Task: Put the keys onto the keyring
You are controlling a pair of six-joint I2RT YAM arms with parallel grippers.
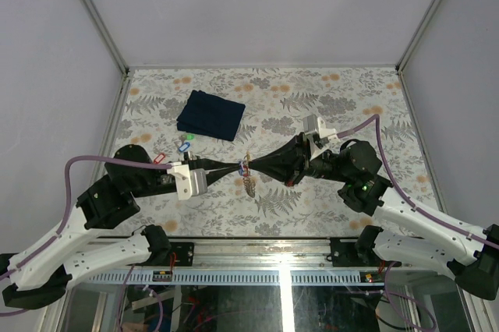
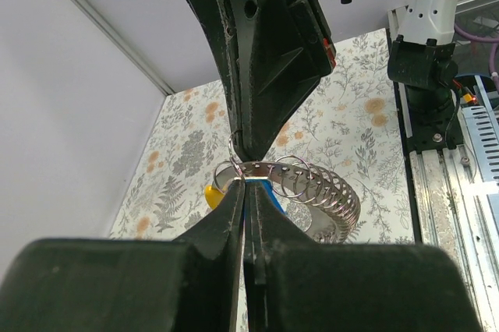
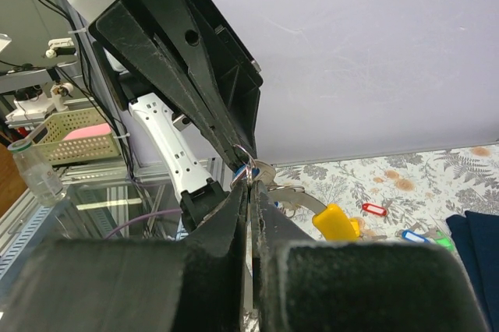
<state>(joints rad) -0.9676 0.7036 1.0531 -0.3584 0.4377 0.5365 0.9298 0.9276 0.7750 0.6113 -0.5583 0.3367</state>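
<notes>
My two grippers meet tip to tip above the middle of the table. The left gripper [image 1: 239,167] [image 2: 248,186] is shut on a thin wire ring [image 2: 267,189]. The right gripper [image 1: 249,166] [image 3: 249,181] is shut on a thin wire ring of the keyring [image 2: 327,196], a curved grey metal band with several small rings and a yellow end [image 3: 335,221]. The keyring [image 1: 249,185] hangs just under the fingertips. Loose keys lie on the table to the left: one red-tagged [image 1: 160,158] [image 3: 374,209], one blue-tagged [image 1: 185,146] [image 3: 413,234], and a green tag [image 3: 444,242] beside it.
A dark blue folded cloth [image 1: 210,114] lies at the back left of the flowered table [image 1: 351,106]. Pale walls close off three sides. The arm bases and a metal rail [image 1: 257,250] run along the near edge.
</notes>
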